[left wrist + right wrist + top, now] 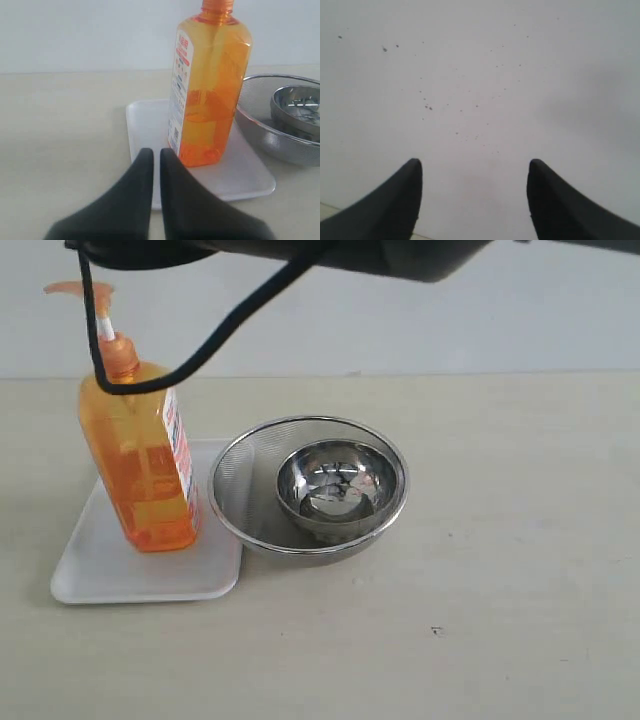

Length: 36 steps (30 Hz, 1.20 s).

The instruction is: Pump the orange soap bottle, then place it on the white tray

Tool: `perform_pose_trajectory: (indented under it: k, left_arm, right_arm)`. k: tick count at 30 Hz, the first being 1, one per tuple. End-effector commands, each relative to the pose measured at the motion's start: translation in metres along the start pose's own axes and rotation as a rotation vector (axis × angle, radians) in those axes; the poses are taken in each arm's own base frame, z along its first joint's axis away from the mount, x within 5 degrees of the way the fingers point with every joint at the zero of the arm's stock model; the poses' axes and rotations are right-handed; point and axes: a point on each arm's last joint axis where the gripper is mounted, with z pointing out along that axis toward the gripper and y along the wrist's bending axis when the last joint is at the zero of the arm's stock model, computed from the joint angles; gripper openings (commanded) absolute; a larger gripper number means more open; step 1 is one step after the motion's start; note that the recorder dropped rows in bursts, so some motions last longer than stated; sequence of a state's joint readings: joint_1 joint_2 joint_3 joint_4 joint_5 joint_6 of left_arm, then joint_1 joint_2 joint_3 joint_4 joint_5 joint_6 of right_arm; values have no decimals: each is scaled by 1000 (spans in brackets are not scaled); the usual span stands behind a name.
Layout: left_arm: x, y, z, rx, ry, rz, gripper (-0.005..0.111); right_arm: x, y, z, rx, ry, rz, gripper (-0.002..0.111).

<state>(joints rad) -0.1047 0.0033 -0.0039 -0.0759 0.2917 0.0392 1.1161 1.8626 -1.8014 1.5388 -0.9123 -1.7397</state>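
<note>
Two grippers show on my screens, both empty: the left gripper [152, 151] has its jaws pressed almost together near the white tray [100, 575], and the right gripper [475, 167] has them spread wide, facing a blank wall. I see the orange soap bottle [145, 465] standing upright on that tray, just beside the mesh bowl [240, 495].

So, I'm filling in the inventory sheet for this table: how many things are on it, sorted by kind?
Soap bottles: 1, the orange soap bottle
Trays: 1, the white tray
Bowls: 2, the steel mesh bowl and the smaller steel bowl sitting inside it
Total: 4
</note>
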Motion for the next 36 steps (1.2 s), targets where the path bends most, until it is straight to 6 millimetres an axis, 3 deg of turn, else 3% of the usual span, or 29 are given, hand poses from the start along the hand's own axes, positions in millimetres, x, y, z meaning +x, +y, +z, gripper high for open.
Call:
perform_pose_trajectory:
  k: [1, 6, 16, 19, 24, 36]
  left_arm:
    - [1, 0, 0, 2, 1, -5, 5]
    - [1, 0, 0, 2, 1, -5, 5]
    - [1, 0, 0, 2, 1, -5, 5]
    - [1, 0, 0, 2, 1, -5, 5]
    - [1, 0, 0, 2, 1, -5, 5]
    - [1, 0, 0, 2, 1, -5, 5]
  right_arm:
    - [-14, -17, -6, 67, -6, -14, 42]
    - [-17, -26, -9, 126, 8, -30, 21]
    - [-19, -44, -14, 261, 55, -153, 12]
    - [-18, -45, -14, 276, 68, -190, 0]
    - [-22, -49, -17, 274, 70, -196, 0]
    - [-29, -85, -12, 304, 150, -153, 0]
